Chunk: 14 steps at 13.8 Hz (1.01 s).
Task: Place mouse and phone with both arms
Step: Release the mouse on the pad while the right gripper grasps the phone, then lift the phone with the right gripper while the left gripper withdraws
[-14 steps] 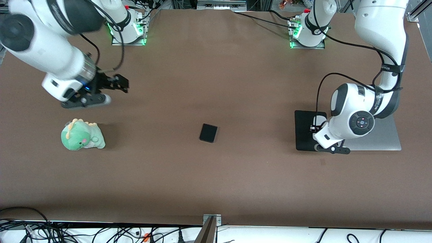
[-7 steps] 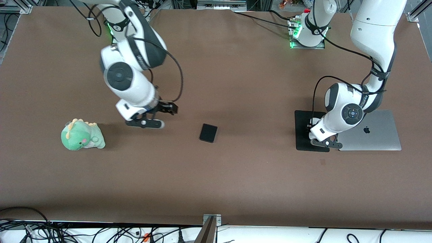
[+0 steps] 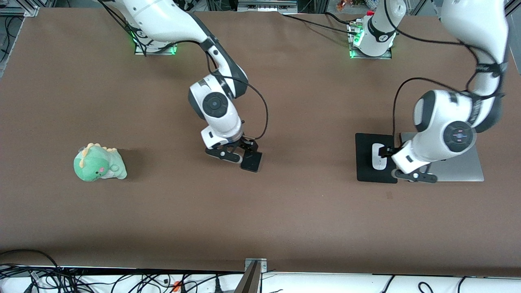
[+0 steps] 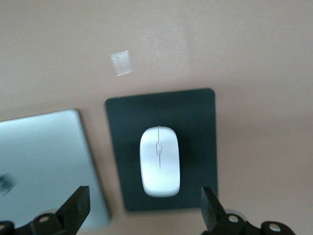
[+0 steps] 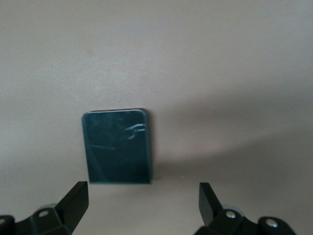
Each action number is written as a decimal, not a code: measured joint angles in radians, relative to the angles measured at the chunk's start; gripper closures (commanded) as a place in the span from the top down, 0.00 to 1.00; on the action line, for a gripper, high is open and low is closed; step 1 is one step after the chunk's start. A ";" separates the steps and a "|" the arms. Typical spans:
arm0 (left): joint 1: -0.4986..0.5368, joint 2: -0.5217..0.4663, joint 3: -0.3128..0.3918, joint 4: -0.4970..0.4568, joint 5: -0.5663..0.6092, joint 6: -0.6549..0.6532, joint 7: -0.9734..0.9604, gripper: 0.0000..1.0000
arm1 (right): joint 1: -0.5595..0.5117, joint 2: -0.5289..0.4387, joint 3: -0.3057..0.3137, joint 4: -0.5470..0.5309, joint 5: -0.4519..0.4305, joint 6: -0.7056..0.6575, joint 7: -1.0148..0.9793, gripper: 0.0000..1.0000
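The white mouse (image 3: pixel 379 157) lies on a black mouse pad (image 3: pixel 365 173) toward the left arm's end of the table. My left gripper (image 3: pixel 387 154) hangs well above the pad beside the mouse, open and empty. In the left wrist view the mouse (image 4: pixel 159 160) lies on the pad (image 4: pixel 195 127), just ahead of the spread left gripper (image 4: pixel 143 205). The black phone (image 3: pixel 251 162) lies flat mid-table. My right gripper (image 3: pixel 247 149) is open and empty, low over the phone's edge. In the right wrist view the phone (image 5: pixel 117 147) lies ahead of the right gripper (image 5: pixel 142 200).
A silver laptop (image 3: pixel 460 169) lies closed beside the mouse pad, partly under the left arm; it also shows in the left wrist view (image 4: pixel 44 161). A green plush dinosaur (image 3: pixel 99 162) sits toward the right arm's end. Cables hang along the table's front edge.
My right arm has swung from above the plush dinosaur across to the phone. My left gripper has drawn off the mouse toward the laptop, so the mouse now shows on the pad.
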 measured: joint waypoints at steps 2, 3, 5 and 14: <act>0.001 -0.017 0.001 0.162 0.000 -0.203 0.014 1.00 | 0.014 0.052 0.000 0.042 0.000 0.013 0.023 1.00; 0.002 -0.020 0.002 0.231 0.000 -0.278 0.025 1.00 | 0.020 0.070 0.000 0.054 0.000 0.025 0.026 1.00; 0.010 -0.021 0.002 0.331 0.000 -0.392 0.059 1.00 | 0.028 0.097 -0.001 0.065 -0.003 0.051 0.027 1.00; 0.029 -0.040 0.003 0.477 0.000 -0.555 0.161 1.00 | 0.033 0.178 -0.001 0.137 -0.092 0.099 0.023 0.94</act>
